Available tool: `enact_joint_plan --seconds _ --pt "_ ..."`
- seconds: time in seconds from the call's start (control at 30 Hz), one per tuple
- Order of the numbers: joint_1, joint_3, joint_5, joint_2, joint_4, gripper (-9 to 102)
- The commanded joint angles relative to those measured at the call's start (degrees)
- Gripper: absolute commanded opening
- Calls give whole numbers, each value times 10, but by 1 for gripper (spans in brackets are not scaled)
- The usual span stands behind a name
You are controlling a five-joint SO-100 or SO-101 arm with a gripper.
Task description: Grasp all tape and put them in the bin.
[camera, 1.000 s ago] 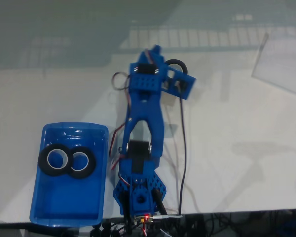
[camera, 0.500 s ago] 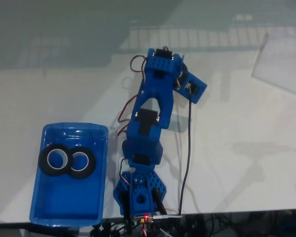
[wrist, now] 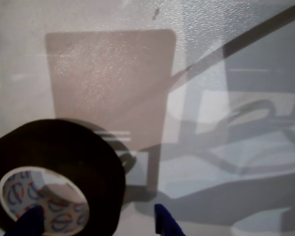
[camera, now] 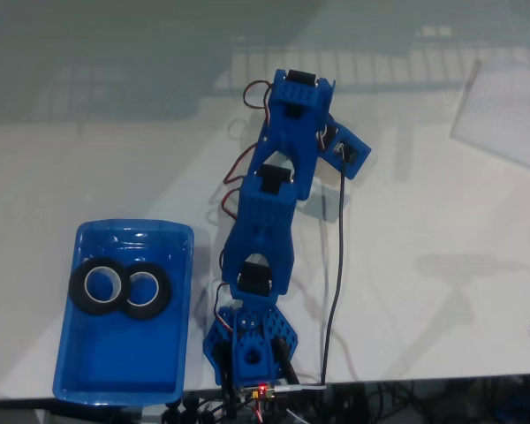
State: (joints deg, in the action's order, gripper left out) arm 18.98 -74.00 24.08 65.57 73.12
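While two tapes (camera: 120, 287) lie touching in the bin (camera: 124, 362), a third tape (wrist: 54, 169) sits between the spread claw (wrist: 96, 223) tips above the table (wrist: 236, 73).

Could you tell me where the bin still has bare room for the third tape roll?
In the fixed view the bin is bare along its near half, below the two tape rolls, which fill its middle, touching. A thinner bare strip runs along the far wall. The third roll sits at the claw.
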Motion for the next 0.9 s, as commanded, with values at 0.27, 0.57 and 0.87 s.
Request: enact_joint_plan --seconds 0.27,0.57,0.87 --pt "5 99 -5 -64 37 11" --pt "8 99 -4 -56 37 0" --pt "1 95 -6 18 32 0"
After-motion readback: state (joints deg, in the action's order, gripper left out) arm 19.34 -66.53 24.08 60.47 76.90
